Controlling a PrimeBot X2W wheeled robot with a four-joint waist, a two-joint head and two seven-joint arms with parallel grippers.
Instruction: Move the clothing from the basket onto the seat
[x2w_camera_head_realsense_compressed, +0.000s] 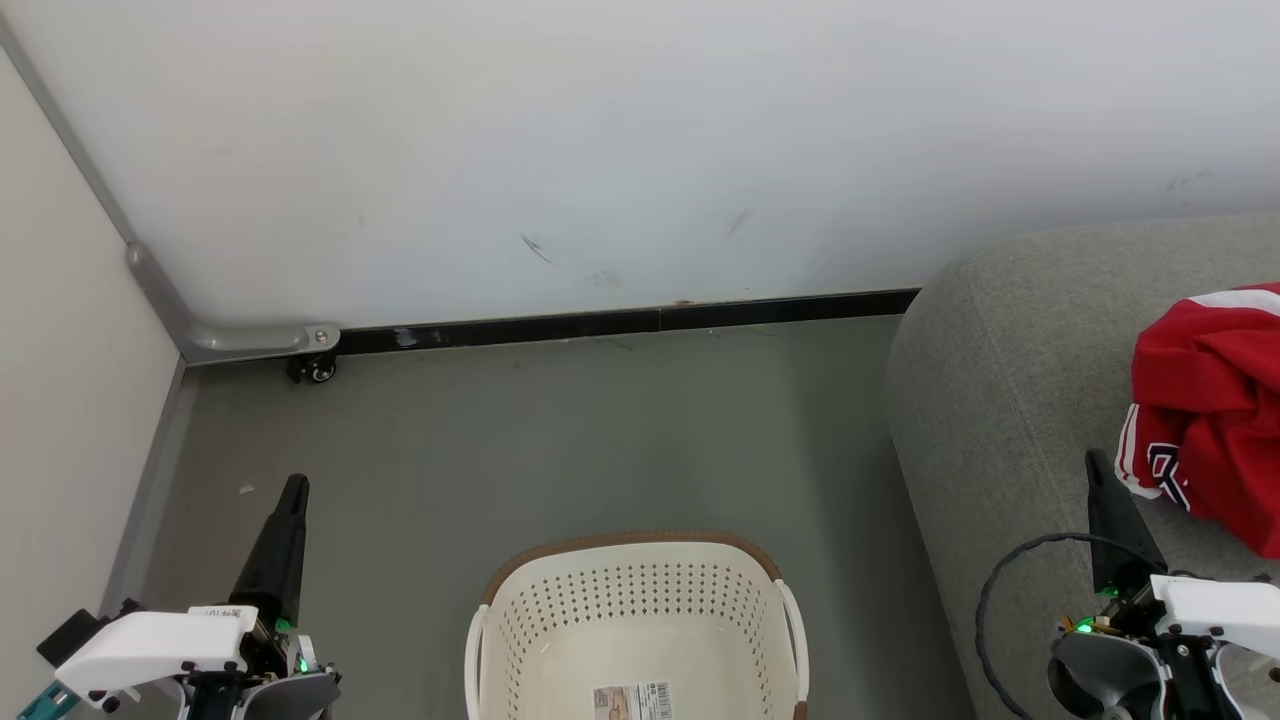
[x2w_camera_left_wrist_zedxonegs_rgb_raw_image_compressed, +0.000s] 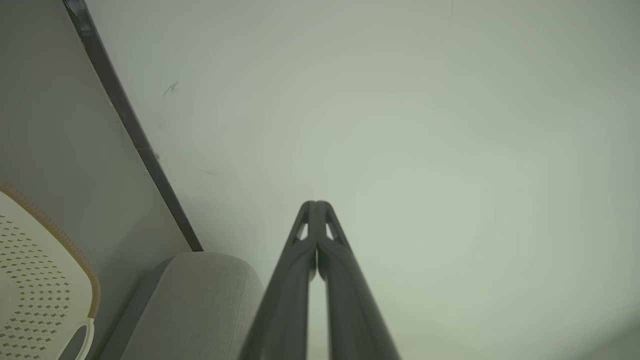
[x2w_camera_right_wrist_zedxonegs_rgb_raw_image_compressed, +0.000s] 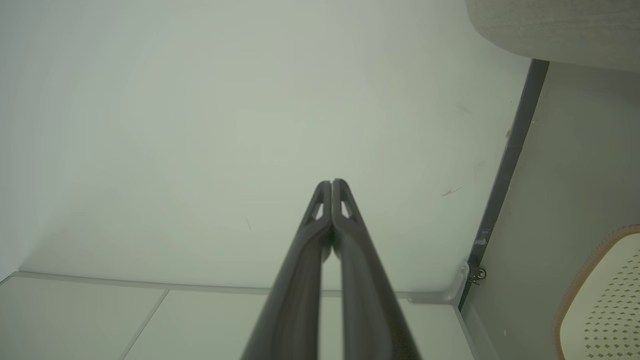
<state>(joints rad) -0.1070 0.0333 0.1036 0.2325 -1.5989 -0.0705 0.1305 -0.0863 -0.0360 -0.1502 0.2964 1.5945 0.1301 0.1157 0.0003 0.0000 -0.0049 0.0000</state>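
Note:
The cream basket (x2w_camera_head_realsense_compressed: 520, 620) with a brown rim stands on the floor at the bottom middle of the head view; nothing lies in it but a barcode label on its bottom. Red clothing (x2w_camera_head_realsense_compressed: 1210, 410) with white trim is bunched on the grey seat (x2w_camera_head_realsense_compressed: 990, 400) at the right edge. My left gripper (x2w_camera_head_realsense_compressed: 295, 487) is shut at the lower left, over the floor left of the basket. My right gripper (x2w_camera_head_realsense_compressed: 1095, 460) is shut at the lower right, over the seat just left of the clothing. Both wrist views show the fingertips pressed together, left gripper (x2w_camera_left_wrist_zedxonegs_rgb_raw_image_compressed: 316, 203) and right gripper (x2w_camera_right_wrist_zedxonegs_rgb_raw_image_compressed: 331, 181), with nothing between them.
A white wall with a black baseboard (x2w_camera_head_realsense_compressed: 620, 322) runs behind the grey floor. A side panel with a metal bracket and small caster (x2w_camera_head_realsense_compressed: 318, 368) closes the left corner. The basket's rim (x2w_camera_left_wrist_zedxonegs_rgb_raw_image_compressed: 75, 250) and the seat's corner (x2w_camera_left_wrist_zedxonegs_rgb_raw_image_compressed: 210, 290) appear in the left wrist view.

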